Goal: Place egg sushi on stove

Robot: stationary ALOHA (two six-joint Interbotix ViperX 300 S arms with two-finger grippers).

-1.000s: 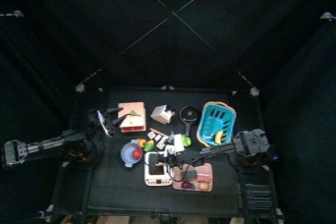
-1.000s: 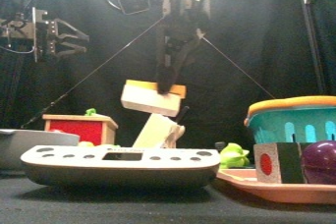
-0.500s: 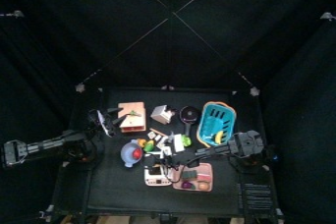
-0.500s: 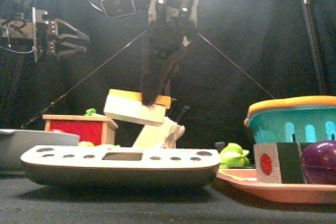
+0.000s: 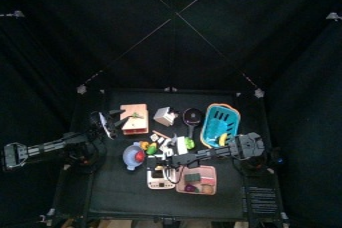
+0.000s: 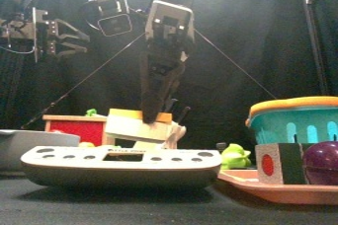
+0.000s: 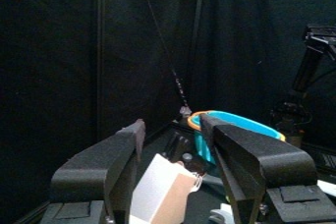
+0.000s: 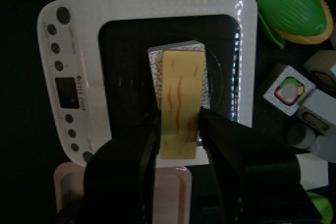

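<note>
The egg sushi (image 8: pixel 182 100), a yellow slab on white rice, is held in my right gripper (image 8: pixel 183 130), whose jaws are shut on its sides. It hangs right over the dark middle of the white stove (image 8: pixel 79 85). In the front view the sushi (image 6: pixel 132 130) sits low at the stove's (image 6: pixel 119 162) top face; I cannot tell if they touch. In the top view the right gripper (image 5: pixel 170 170) is over the stove (image 5: pixel 160 180) near the back edge. My left gripper (image 7: pixel 180 130) is open and empty, resting at the table's left side (image 5: pixel 88 144).
A pink tray (image 6: pixel 284 187) with a purple ball lies right of the stove. A blue basket (image 5: pixel 222 124) stands at the back right, a tan-and-pink block (image 5: pixel 132 119) at the back left, a green toy (image 8: pixel 296 7) beside the stove.
My right gripper has come down and slightly to the left with the egg sushi, from well above the stove to just at its face. The left arm has not moved.
</note>
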